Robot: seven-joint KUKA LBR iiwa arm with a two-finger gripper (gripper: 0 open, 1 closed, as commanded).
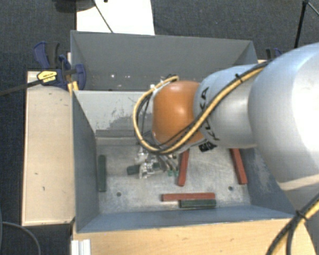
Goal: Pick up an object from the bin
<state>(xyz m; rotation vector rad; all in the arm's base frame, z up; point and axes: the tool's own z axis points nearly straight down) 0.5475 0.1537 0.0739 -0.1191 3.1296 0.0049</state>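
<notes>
In the camera view, the gripper point(149, 167) is down low in the grey bin point(165, 62), close to the floor. It sits under the arm's round orange cover point(173, 113). The gripper is small and partly hidden, so I cannot tell if it is open or closed.

A small dark piece point(133, 170) lies right by the gripper, on its side toward the view's left. That looks like the thing it could pick. I cannot tell if the gripper touches it. Nothing shows as held.

A red stick point(182, 170) lies just beside the gripper on the other side. A dark green bar point(101, 173) lies well away from the gripper, past the small dark piece. A red bar point(187, 197) and a green bar point(198, 204) lie side by side, touching, nearer the front wall than the gripper. Another red stick point(238, 166) lies far from the gripper, beyond the first red stick.

Here is what I think could go wrong:
- The small dark piece is tiny and flat, so the gripper may close on nothing and come up empty.
- The piece may slide away if the gripper bumps it.
- The gripper is very low, so it may scrape the bin floor.
- It may knock the red stick beside it.
- The yellow and black cables point(141, 126) hang in loops by the gripper and could catch on something.
</notes>
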